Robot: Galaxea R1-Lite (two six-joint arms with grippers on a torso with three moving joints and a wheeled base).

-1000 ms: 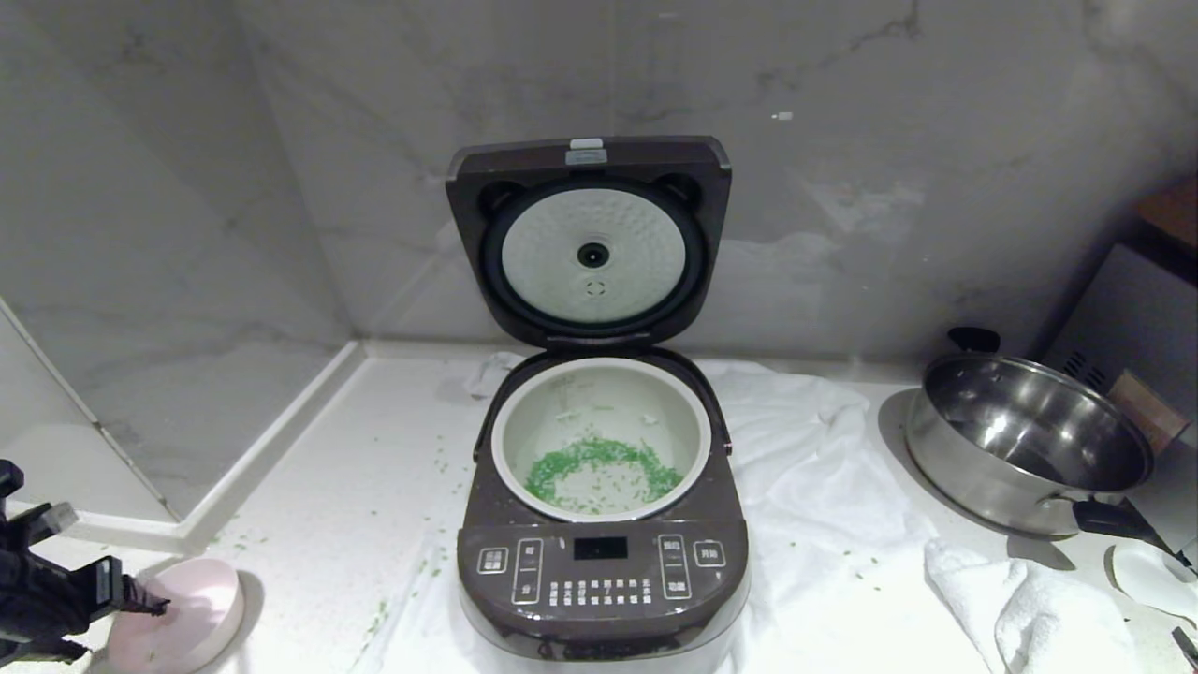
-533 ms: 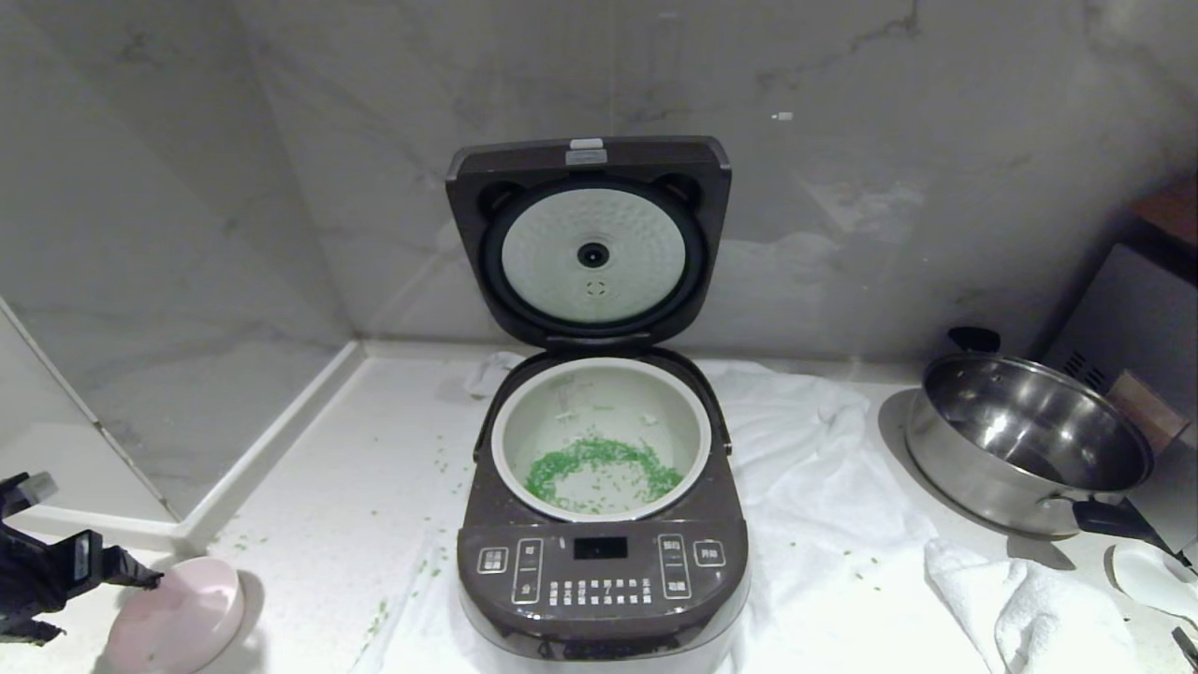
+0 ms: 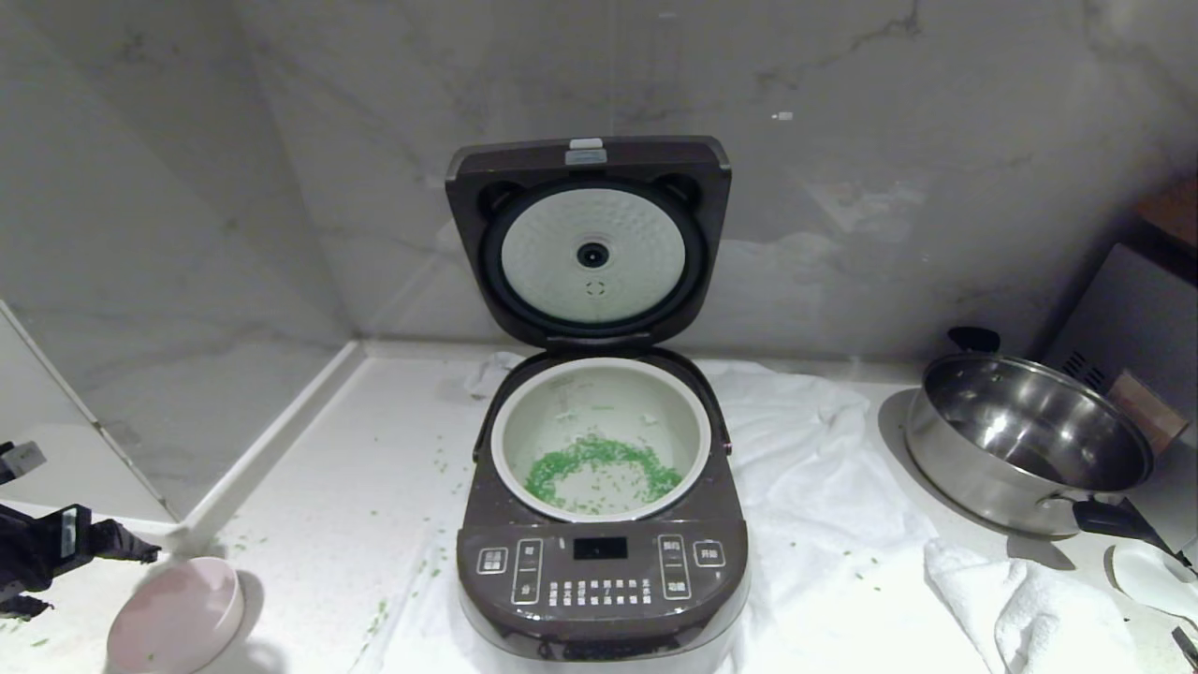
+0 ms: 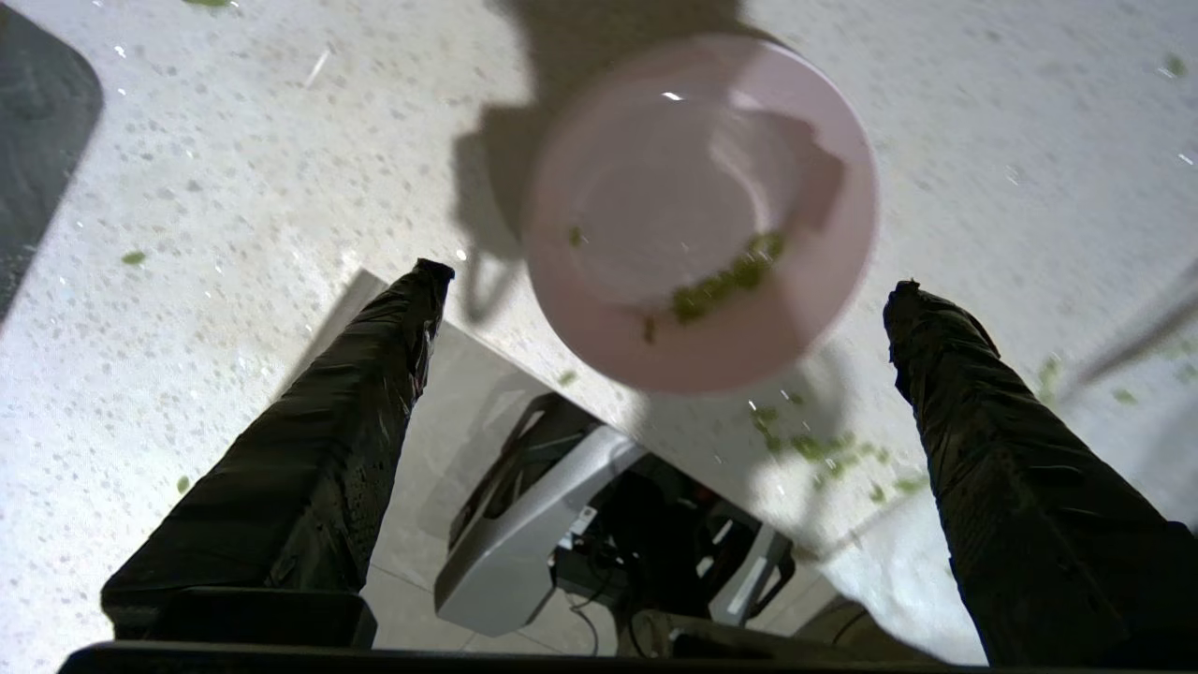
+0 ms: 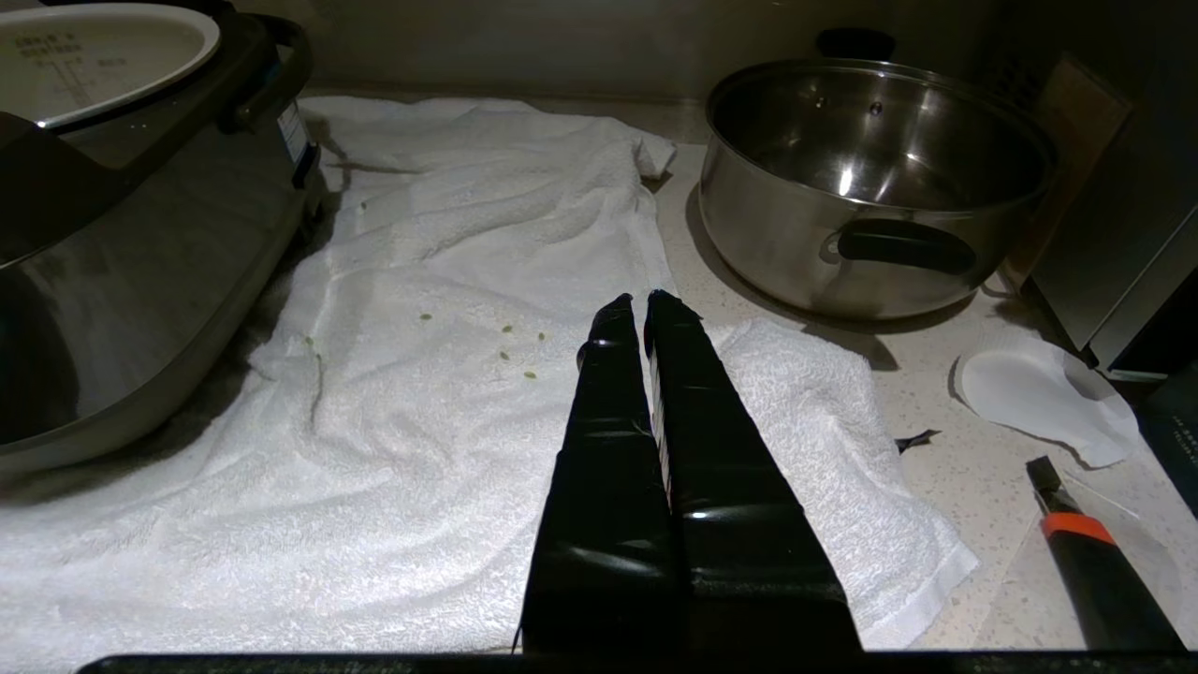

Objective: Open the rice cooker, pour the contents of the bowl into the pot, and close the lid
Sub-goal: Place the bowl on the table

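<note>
The left gripper (image 4: 664, 281) has let go of the small pale pink bowl (image 3: 175, 615) and drawn back toward the left edge of the head view, its black fingers (image 4: 328, 440) spread wide with nothing between them. A second ago one fingertip lay at the bowl's rim; now the bowl stands alone on the speckled white counter (image 3: 337, 487), near its front-left corner and well apart from the large dark brown-grey rice cooker (image 3: 602, 524). A few bright green chopped bits (image 4: 721, 281) cling inside the bowl (the wrist view shows them), but most of them lie in a ring at the bottom of the round cream inner pot (image 3: 599, 438). The hinged dark lid (image 3: 588, 245) stands upright, its dimpled silvery plate facing forward. So the pouring looks done and the bowl is set down; what remains is closing the lid. The right gripper (image 5: 636, 301) rests over the white towel (image 5: 449, 309), fingers pressed together and empty.
</note>
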